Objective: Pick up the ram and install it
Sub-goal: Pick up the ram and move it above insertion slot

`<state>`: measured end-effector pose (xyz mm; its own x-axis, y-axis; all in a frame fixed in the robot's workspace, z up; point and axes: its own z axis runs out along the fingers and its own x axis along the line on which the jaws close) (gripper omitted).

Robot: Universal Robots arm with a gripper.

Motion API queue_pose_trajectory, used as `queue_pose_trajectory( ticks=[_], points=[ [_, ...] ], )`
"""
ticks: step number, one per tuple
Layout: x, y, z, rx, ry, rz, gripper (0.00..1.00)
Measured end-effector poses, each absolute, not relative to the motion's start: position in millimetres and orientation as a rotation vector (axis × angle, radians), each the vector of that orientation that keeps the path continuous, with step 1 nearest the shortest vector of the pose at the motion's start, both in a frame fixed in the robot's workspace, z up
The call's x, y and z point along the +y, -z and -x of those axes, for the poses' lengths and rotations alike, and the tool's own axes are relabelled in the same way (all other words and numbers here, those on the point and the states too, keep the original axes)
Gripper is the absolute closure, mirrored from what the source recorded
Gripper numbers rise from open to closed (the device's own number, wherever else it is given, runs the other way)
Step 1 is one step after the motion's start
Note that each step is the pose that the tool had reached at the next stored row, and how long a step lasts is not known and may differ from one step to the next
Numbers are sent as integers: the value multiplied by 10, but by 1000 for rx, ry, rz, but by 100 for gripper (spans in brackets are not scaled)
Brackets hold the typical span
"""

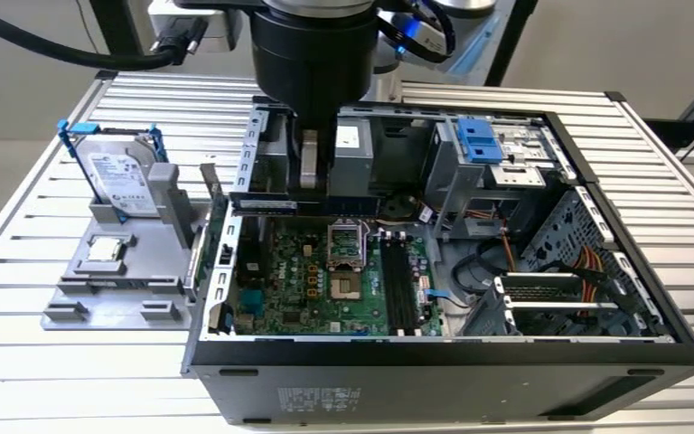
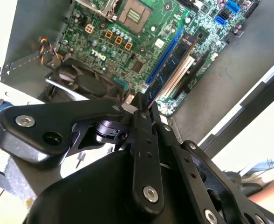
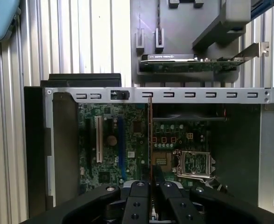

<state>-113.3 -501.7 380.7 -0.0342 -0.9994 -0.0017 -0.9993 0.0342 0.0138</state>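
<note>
Currently the ram (image 3: pixel 149 135) is pinched by the gripper (image 3: pixel 149 183) above the motherboard's (image 1: pixel 286 280) far edge; alignment with the memory slots (image 1: pixel 398 287) is judged necessary.

Matt black hand (image 3: pixel 151 179), ribbed silvery metal table (image 1: pixel 82 380), glossy green circuit board (image 1: pixel 304 285)

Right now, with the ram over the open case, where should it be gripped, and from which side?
Mid-length on its upper long edge, from above, clamping the two flat faces. The ram is a thin stick standing on edge, so this leaves its lower edge free. The gripper is shut on the ram this way, above the motherboard.
</note>
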Motion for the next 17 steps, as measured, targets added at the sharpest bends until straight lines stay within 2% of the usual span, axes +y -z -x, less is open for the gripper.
queue_pose_trajectory(
  ticks=[17],
  points=[
    [-5017,-3807,925,-2254,17,-2176,100]
  ],
)
